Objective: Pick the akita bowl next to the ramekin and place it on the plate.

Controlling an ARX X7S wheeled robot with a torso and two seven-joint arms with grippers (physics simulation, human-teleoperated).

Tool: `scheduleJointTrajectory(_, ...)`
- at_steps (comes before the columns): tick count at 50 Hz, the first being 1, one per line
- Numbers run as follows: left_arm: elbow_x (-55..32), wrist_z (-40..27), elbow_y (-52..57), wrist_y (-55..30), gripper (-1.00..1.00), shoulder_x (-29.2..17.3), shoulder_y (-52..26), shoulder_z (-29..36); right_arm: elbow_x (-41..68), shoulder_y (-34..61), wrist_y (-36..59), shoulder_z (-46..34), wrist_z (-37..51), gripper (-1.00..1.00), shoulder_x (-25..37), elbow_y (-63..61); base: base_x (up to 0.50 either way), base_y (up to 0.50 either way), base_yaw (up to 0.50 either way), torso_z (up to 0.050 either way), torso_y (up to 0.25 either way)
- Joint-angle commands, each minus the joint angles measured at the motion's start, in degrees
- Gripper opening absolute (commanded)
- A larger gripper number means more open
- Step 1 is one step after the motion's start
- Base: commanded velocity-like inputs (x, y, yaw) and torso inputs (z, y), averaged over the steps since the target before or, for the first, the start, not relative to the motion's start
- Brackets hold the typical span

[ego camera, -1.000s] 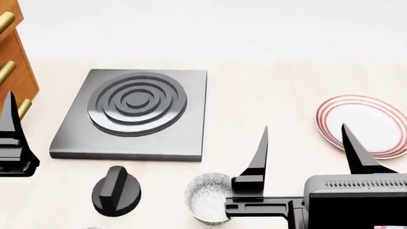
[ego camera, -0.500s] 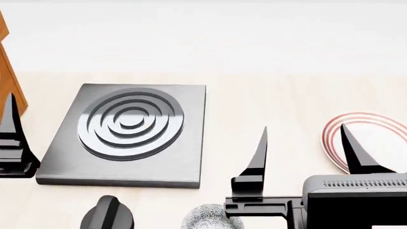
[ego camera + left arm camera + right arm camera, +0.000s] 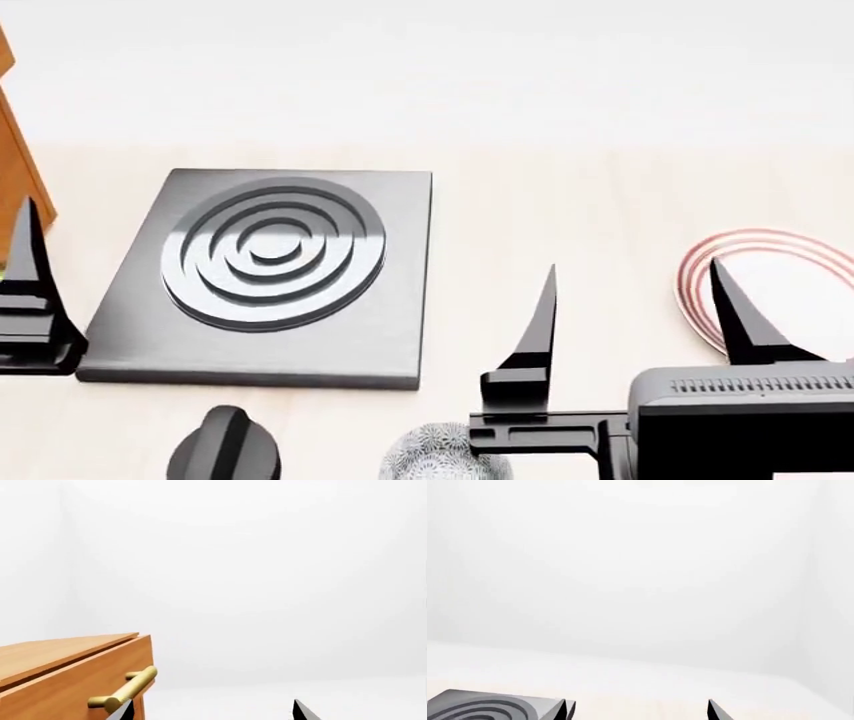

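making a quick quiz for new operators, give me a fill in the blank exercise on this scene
1. The right end effector has its fingers spread, so it is ____.
2. The rings around the plate rim are ____ in colour.
3. The patterned bowl sits at the ____ edge of the head view.
4. The handle on the wooden cabinet is ____ coloured.

Missing words: open; red; bottom; gold

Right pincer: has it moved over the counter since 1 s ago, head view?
Cannot tell. The right pincer stays put in the head view while the burner plate and plate slid down the image, so the camera moved.
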Motion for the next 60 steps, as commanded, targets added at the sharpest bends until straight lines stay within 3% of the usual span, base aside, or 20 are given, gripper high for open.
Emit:
scheduleJointTrajectory(1, 0.4, -0.1, -0.7, 1.0, 1.00, -0.4, 0.3, 0.7, 0.0, -0.1, -0.4, -0.5, 0.4, 1.00, 0.2, 0.8, 0.00, 0.00, 0.00, -0.005, -0.178)
scheduleJointTrajectory(51, -0.2, -1.0, -1.5, 2.3, 1.00, -1.1, 1.2, 1.4, 1.0, -0.7, -1.5, -0.9, 1.7, 1.00, 1.1, 1.1, 0.00, 0.00, 0.00, -0.005, -0.187)
scheduleJointTrajectory(60, -0.2, -0.9, -1.5, 2.9, 1.00, -1.4, 1.4, 1.8, 1.8, 0.6, 1.8, -1.1, 2.1, 1.00, 1.4, -0.5, 0.00, 0.00, 0.00, 0.000, -0.016)
